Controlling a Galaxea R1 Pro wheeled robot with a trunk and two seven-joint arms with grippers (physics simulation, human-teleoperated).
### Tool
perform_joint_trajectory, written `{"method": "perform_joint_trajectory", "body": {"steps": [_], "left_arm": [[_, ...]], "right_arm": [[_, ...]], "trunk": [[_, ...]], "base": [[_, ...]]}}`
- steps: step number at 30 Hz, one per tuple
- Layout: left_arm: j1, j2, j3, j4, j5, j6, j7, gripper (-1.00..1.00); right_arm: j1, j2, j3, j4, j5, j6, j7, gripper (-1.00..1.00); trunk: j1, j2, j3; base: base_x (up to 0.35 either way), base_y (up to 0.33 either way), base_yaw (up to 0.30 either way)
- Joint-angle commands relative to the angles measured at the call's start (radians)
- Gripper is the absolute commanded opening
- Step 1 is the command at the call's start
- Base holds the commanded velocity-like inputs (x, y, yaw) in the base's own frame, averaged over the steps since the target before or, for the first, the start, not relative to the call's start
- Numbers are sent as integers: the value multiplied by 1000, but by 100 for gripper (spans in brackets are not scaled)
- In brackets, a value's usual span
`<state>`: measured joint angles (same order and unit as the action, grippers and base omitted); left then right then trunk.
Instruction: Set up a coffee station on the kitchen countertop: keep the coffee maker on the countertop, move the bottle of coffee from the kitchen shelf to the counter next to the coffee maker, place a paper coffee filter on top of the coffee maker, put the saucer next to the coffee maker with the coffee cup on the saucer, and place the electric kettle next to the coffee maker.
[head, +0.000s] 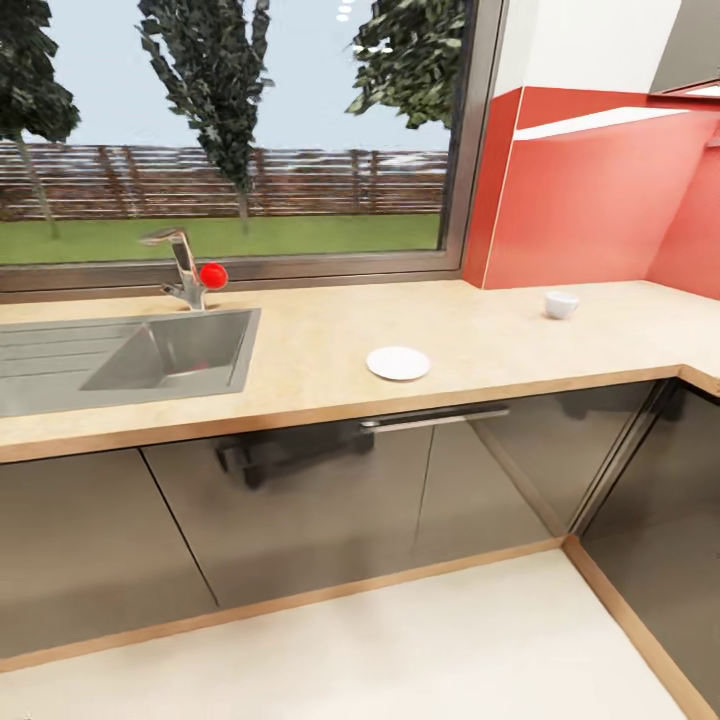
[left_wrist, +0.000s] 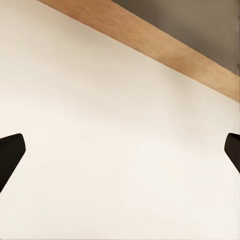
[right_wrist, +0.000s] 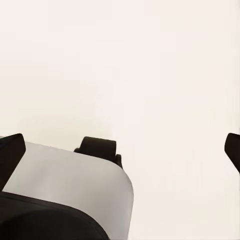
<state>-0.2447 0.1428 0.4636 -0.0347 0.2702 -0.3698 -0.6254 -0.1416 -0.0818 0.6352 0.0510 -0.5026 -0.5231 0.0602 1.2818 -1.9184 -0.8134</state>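
Observation:
A long light-wood countertop (head: 480, 340) runs above grey glossy cabinet fronts in the head view. On it lies a small round white saucer (head: 398, 363), near the front edge. Further right, close to the red wall, stands a small white coffee cup (head: 560, 304), apart from the saucer. My left gripper (left_wrist: 120, 155) is open over pale floor, its dark fingertips (left_wrist: 10, 155) spread to the frame's edges. My right gripper (right_wrist: 120, 150) is open too, with nothing between its fingers, above the robot's grey and black base (right_wrist: 65, 195).
A steel sink (head: 120, 355) with a tap (head: 185, 268) and a red knob (head: 213, 275) sits at the left of the counter under a wide window. A red backsplash (head: 590, 200) covers the right corner, where the counter turns. Pale floor (head: 380, 650) lies before the cabinets.

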Motion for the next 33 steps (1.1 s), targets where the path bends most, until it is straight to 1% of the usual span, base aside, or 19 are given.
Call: {"method": "perform_joint_trajectory", "body": {"steps": [1,4,8,22,33], "left_arm": [[-1,-1,-5,2,11,-2,-5,100],[-1,-4,-5,1,11,-3,-5,100],[-1,-5,-5,1,11,-3,-5,100],[-1,-5,-5,1,11,-3,-5,100],[-1,-6,-6,1,11,-4,-5,100]], "right_arm": [[-1,1,7,3,-10,-5,7,100],[-1,0,7,3,-9,-5,6,100],[-1,0,9,3,-8,-5,5,100],[-1,-1,9,3,-8,-6,2,100],[-1,-8,8,3,-9,-5,2,100]], "trunk": [[0,0,-1],[0,0,-1],[0,0,-1],[0,0,-1],[0,0,-1]], "base": [[0,-259,25],[0,-261,11],[0,-95,51],[0,-21,215],[0,-257,46]]}}
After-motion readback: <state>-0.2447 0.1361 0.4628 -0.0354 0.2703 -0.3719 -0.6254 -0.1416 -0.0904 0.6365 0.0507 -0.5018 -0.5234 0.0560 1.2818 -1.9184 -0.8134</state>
